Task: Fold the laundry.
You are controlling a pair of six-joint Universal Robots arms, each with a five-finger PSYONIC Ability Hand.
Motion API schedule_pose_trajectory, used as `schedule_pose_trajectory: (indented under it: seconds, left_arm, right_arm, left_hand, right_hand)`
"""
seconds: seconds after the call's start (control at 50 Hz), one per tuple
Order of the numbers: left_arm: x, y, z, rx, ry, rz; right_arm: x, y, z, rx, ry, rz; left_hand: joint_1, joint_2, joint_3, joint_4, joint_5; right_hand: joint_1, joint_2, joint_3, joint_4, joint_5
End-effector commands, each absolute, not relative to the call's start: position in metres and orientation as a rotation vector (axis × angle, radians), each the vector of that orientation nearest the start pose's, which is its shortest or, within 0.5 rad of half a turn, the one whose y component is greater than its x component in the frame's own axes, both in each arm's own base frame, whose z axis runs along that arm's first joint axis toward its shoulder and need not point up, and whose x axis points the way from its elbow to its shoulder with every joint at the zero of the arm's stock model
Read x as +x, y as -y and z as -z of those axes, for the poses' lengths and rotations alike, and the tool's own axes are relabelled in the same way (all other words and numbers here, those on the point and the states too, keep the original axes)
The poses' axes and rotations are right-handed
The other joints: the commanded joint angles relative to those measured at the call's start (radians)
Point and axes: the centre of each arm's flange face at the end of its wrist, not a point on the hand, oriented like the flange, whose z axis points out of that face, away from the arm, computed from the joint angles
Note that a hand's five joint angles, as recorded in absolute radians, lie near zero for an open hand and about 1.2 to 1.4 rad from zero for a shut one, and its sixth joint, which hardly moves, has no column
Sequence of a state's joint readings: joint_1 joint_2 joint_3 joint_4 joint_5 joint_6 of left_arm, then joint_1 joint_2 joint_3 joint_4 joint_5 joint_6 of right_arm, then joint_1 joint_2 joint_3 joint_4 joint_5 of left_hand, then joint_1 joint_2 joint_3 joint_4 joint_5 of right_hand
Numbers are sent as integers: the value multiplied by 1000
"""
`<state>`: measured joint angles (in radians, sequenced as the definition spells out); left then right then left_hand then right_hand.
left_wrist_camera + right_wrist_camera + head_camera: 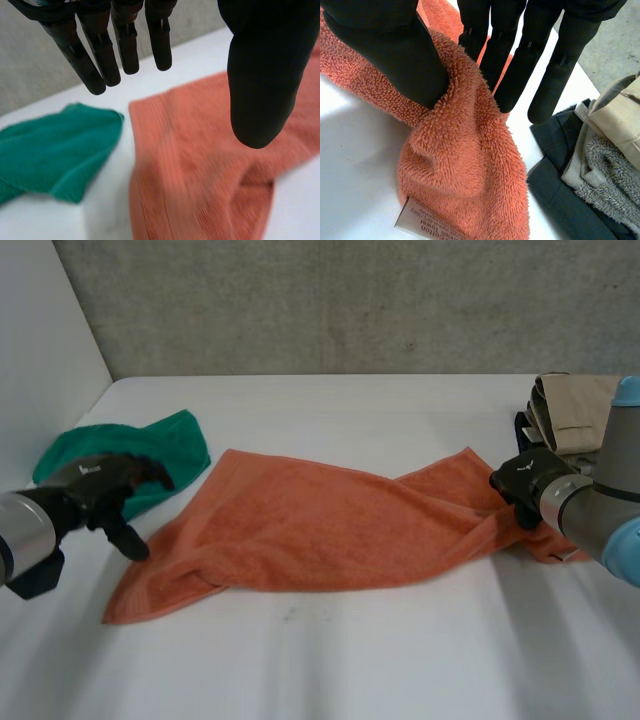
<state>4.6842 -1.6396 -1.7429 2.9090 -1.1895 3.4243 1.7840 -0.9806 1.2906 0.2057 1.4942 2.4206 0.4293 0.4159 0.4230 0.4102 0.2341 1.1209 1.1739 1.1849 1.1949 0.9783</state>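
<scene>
An orange towel (320, 530) lies crumpled across the middle of the white table (350, 660). My right hand (525, 485) pinches its right end; in the right wrist view the thumb (395, 50) and fingers (520, 60) squeeze the towel (465, 165) between them, and a white label (422, 225) hangs below. My left hand (100, 490) hovers beside the towel's left edge, fingers straight and spread. In the left wrist view its fingers (100, 50) and thumb (260, 75) hang above the towel (200, 165), touching nothing.
A green cloth (150, 455) lies bunched at the table's left, just behind my left hand, also under the fingers as the green cloth (50, 150). A stack of folded beige, grey and dark laundry (570, 410) sits at the right edge, close to my right hand (600, 165).
</scene>
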Motion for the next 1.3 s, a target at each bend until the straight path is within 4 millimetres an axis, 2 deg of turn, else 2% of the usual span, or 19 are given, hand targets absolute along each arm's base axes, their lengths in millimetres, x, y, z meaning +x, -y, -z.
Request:
schedule_pose_trajectory:
  seconds: [0.02,0.12,0.28,0.32,0.34,0.38,0.48,0.56,0.64,0.72,0.8,0.9,1.02,1.08,1.1,1.12,1.16,1.2,1.3]
  left_arm:
    - [-173,249,-196,864,-2774,1581]
    - [-179,247,-175,949,-2789,1486]
    - [-181,264,-150,951,-2702,1445]
    - [-183,265,-147,957,-2689,1440]
    - [-186,265,-146,962,-2678,1435]
    - [-187,266,-146,961,-2664,1438]
    - [-190,263,-150,951,-2644,1452]
    - [-190,259,-164,926,-2623,1513]
    - [-188,244,-193,878,-2600,1612]
    - [-184,227,-224,837,-2559,1733]
    - [-180,213,-252,811,-2494,1866]
    - [-181,198,-278,814,-2402,2014]
    - [-183,189,-292,801,-2370,2092]
    - [-185,189,-293,794,-2382,2097]
    - [-185,189,-292,791,-2389,2092]
    - [-186,190,-290,788,-2401,2081]
    - [-187,192,-288,787,-2411,2068]
    - [-189,194,-287,784,-2422,2049]
    - [-194,191,-290,791,-2413,2047]
  right_arm:
    - [214,335,-173,-1351,-2551,1667]
    - [216,331,-173,-1358,-2546,1658]
    - [218,325,-170,-1372,-2549,1630]
    - [217,324,-170,-1372,-2551,1628]
    - [216,323,-170,-1369,-2557,1623]
    - [215,323,-173,-1366,-2560,1629]
    - [208,317,-191,-1343,-2570,1659]
    - [200,311,-211,-1326,-2578,1685]
    - [189,304,-240,-1305,-2592,1734]
    - [174,303,-288,-1274,-2528,1929]
    - [176,307,-328,-1235,-2362,2142]
    - [198,325,-351,-1179,-2141,2309]
    - [241,370,-328,-1175,-1921,2423]
    - [263,396,-294,-1205,-1842,2451]
    - [268,402,-285,-1204,-1831,2462]
    - [276,412,-266,-1217,-1820,2467]
    - [280,421,-250,-1219,-1825,2480]
    - [280,430,-234,-1207,-1855,2501]
    - [269,427,-242,-1039,-1988,2512]
  left_hand:
    - [145,158,151,164,166]
    - [180,194,187,199,201]
    - [274,288,281,293,295]
    - [423,437,430,442,444]
    - [724,737,730,743,744]
    - [966,980,972,985,987]
    - [967,980,973,986,988]
    - [967,980,973,986,988]
    - [967,980,973,986,988]
    - [967,980,973,986,988]
    - [967,980,973,986,988]
    - [967,980,973,986,988]
    - [967,980,973,986,988]
    - [967,980,973,986,988]
    - [967,980,973,986,988]
    - [967,980,973,986,988]
    - [967,980,973,986,988]
    - [967,980,973,986,988]
    - [967,980,973,986,988]
  right_hand:
    - [275,222,211,201,243]
    - [275,222,211,201,243]
    - [275,222,211,201,243]
    - [275,222,211,201,243]
    - [275,222,211,201,243]
    - [275,222,211,201,243]
    - [275,222,211,201,243]
    - [275,222,211,201,243]
    - [275,222,211,201,243]
    - [275,222,211,201,243]
    - [275,222,211,201,243]
    - [275,222,211,201,243]
    - [275,222,211,201,243]
    - [275,222,211,201,243]
    - [77,24,13,3,45]
    - [-471,-524,-535,-545,-503]
    - [-946,-999,-1010,-1020,-978]
    - [-946,-999,-1010,-1020,-978]
    - [-946,-999,-1010,-1020,-978]
